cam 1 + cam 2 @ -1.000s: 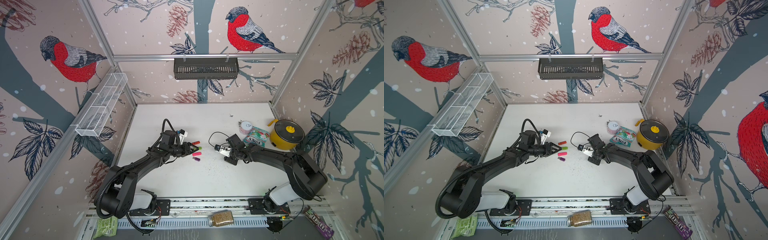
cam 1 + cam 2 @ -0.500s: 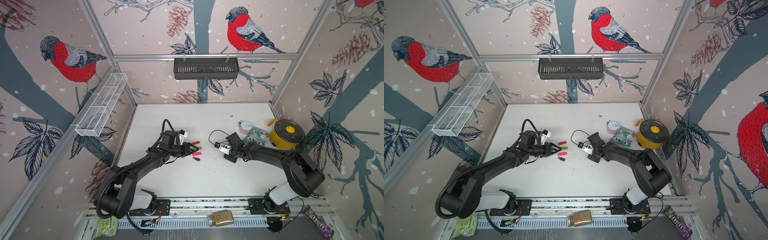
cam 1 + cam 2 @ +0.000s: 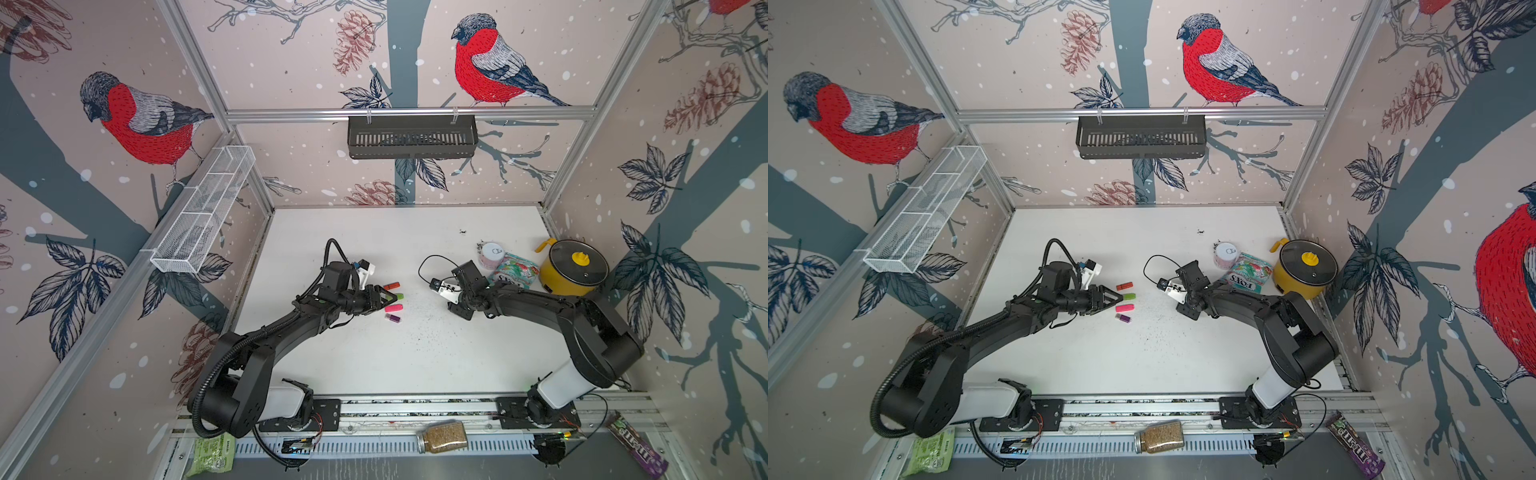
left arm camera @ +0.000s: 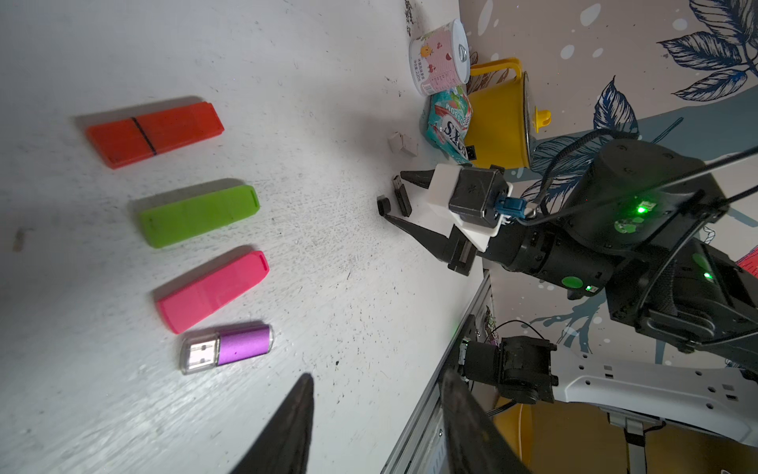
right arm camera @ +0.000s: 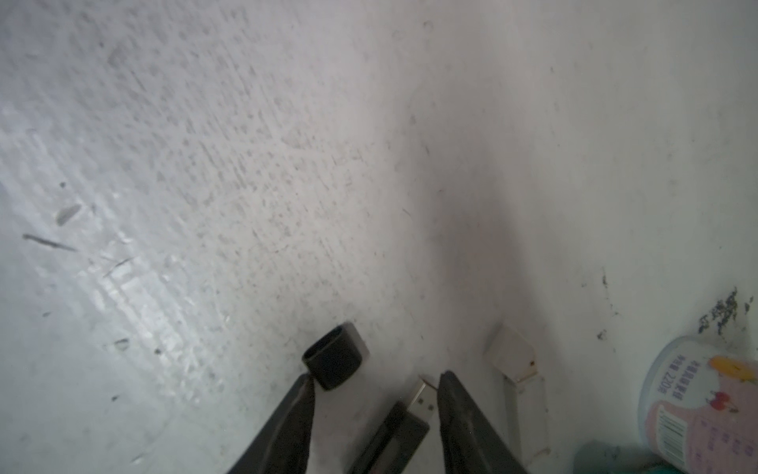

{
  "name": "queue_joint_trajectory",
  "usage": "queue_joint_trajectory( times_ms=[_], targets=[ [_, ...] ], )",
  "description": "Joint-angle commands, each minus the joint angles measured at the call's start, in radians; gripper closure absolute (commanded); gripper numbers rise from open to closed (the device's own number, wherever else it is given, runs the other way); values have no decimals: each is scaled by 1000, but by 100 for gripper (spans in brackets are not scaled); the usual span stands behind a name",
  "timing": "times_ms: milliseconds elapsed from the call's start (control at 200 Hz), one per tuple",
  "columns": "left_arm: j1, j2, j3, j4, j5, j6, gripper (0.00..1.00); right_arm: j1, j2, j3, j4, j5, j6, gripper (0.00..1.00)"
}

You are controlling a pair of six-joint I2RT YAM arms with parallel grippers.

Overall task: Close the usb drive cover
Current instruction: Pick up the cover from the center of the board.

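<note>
Cover was not yet on. Black usb drive [image 5: 396, 431] lay flat on the table [image 5: 246, 164] between the parted, empty jaws of the right gripper [image 5: 375, 377]. Its long axis ran roughly along the jaws, bare plug pointing away from the wrist. Black cap [image 5: 334, 357] lay loose beside one jaw tip. Next, likely: grasp cap, align its mouth to plug. Left gripper [image 4: 377, 375] stood apart, empty.

Drive row [image 4: 199, 215] on table [image 3: 374, 353], uncapped drive [image 5: 404, 427] beside cap [image 5: 335, 356] to its right

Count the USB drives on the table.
6: orange, green, pink, purple in a row by the left gripper; black one, uncapped, between the right jaws; white one, likely a drive, beside it.
</note>
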Motion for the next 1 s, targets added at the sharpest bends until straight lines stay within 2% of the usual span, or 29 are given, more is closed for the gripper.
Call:
queue_joint_trajectory(
  times_ms=[0, 340, 460, 515, 630, 785, 996],
  targets=[
    [-2, -7, -3, 28, 1, 6, 50, 2, 49, 3, -99, 67, 0, 49],
    [-1, -7, -3, 26, 0, 5, 50, -13, 53, 7, -77, 178, 25, 49],
    [-2, -5, -3, 27, 1, 6, 50, -25, 10, 20, -83, 72, 36, 50],
    [-2, -6, -3, 27, 1, 3, 50, -38, -10, 33, -98, -19, 50, 51],
    [-1, -8, -3, 28, -1, 4, 50, -81, -41, 73, -121, -132, 119, 51],
    [-1, -3, -5, 39, 2, 0, 50, -86, -59, 109, -125, -161, 268, 51],
    [-2, 5, 4, 37, 14, 6, 50, -88, -29, 109, -87, -196, 311, 50]
  ],
)
